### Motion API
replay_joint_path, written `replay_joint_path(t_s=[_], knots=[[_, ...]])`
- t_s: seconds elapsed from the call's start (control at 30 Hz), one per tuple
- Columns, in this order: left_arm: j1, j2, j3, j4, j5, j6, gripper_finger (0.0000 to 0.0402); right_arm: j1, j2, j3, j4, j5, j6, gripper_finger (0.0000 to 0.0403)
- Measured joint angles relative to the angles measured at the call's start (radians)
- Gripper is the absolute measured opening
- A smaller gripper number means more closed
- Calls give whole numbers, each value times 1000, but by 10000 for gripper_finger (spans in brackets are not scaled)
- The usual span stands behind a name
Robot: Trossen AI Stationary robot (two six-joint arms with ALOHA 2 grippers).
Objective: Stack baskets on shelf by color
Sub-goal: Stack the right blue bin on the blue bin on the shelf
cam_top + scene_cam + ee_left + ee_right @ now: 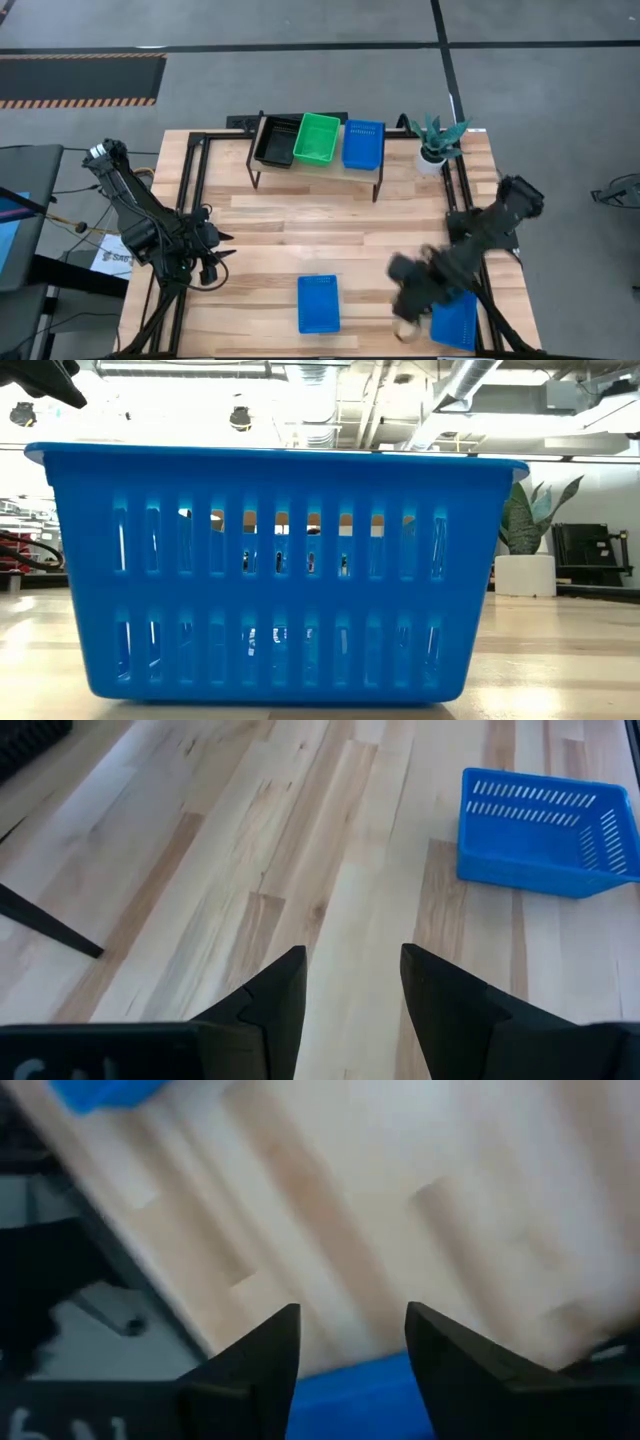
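On the shelf (315, 172) at the far middle, a black basket (272, 143), a green basket (317, 138) and a blue basket (363, 145) stand side by side. A second blue basket (319, 303) rests on its base near the table's front edge; it fills the low view (280, 570) and shows in the left wrist view (545, 830). A third blue basket (455, 320) lies at the near right corner. My right gripper (350, 1320) hangs open above the table just left of that basket (350, 1390), blurred (408, 298). My left gripper (350, 960) waits open at the table's left side (215, 260).
A potted plant (436, 140) stands at the far right next to the shelf, also in the low view (525, 530). Black frame rails (190, 200) run along the table's left and right edges. Bare wood lies between the shelf and the front baskets.
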Motion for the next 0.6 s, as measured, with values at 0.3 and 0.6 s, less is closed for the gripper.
replay_joint_path(t_s=[0.3,0.6], knots=[[0,0,0,1,-24,-25,153,334,160,-57,200,-67,460,211],[0,0,0,1,-16,-78,153,463,291,-57,234,-210,610,212]])
